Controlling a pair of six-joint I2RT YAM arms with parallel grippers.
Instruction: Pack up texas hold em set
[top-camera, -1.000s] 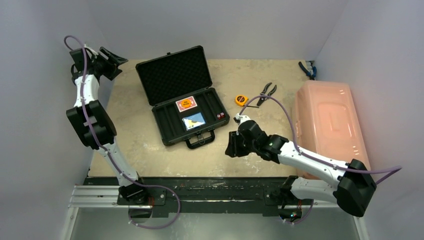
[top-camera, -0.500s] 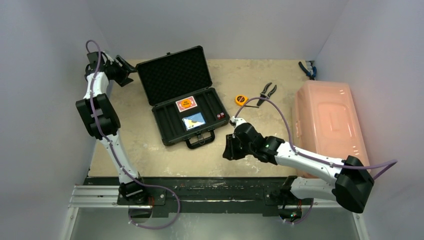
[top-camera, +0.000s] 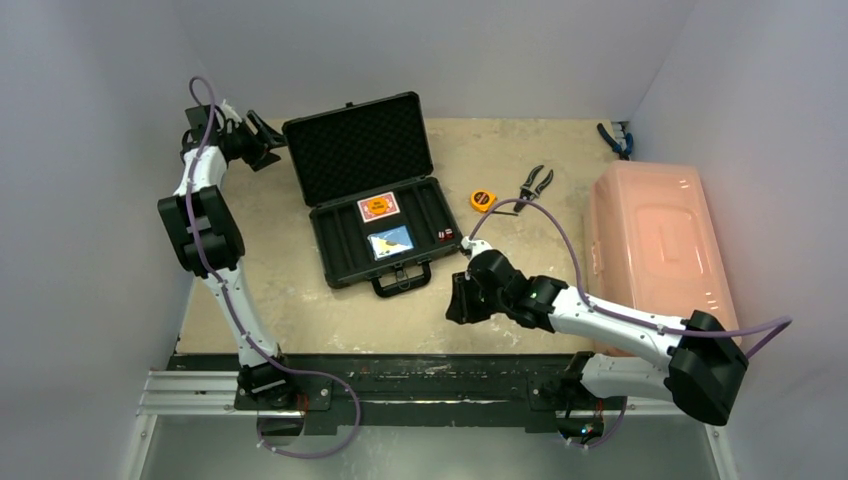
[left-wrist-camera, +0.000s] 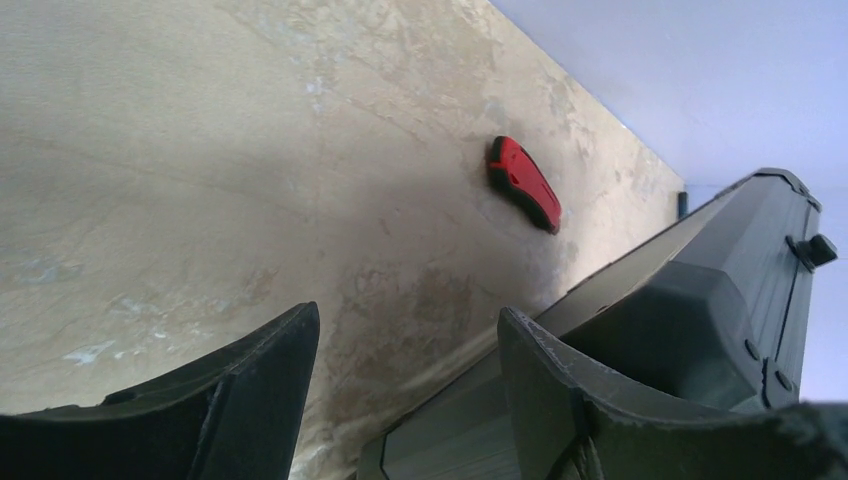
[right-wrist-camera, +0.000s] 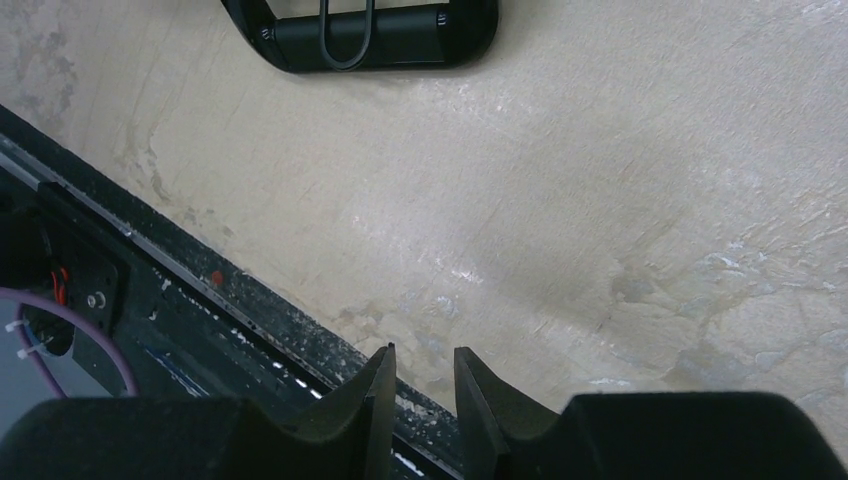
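Black hard briefcase (top-camera: 352, 232) with a foam lining lies open on the beige tabletop (top-camera: 300, 290), left of centre, its loop handle (top-camera: 401, 281) pointing at the near edge. Nearest of all, the right claw (top-camera: 456, 304) hangs low over bare table just right of that handle, apart from it. Its wrist camera shows the claw (right-wrist-camera: 424, 395) clenched to a thin slit with nothing in it, the handle (right-wrist-camera: 350, 30) at the top of that view, and the dark rail of the table's front edge beneath.

In the base tray a blue card deck (top-camera: 389, 241) lies nearer and a red card deck (top-camera: 377, 207) beyond it, both flat. Tiny red dice (top-camera: 441, 235) sit at the tray's right end. The lid stands up at the back, foam side facing forward.

Beside the lid's far left corner, the left claw (top-camera: 268, 150) is spread wide and holds nothing. Whether it touches the lid cannot be told. Its wrist view looks along the lid's smooth outer shell (left-wrist-camera: 700, 330), with the right finger (left-wrist-camera: 560, 400) in front of it. That view alone shows a small red and black tool (left-wrist-camera: 523, 182) lying on the table behind the case; the lid hides it from above.

Right of the case lie a yellow tape measure (top-camera: 482, 199) and black-handled pliers (top-camera: 533, 185). A large pink plastic bin (top-camera: 650, 250) sits along the right edge, and blue-handled pliers (top-camera: 615, 140) lie in the far right corner.
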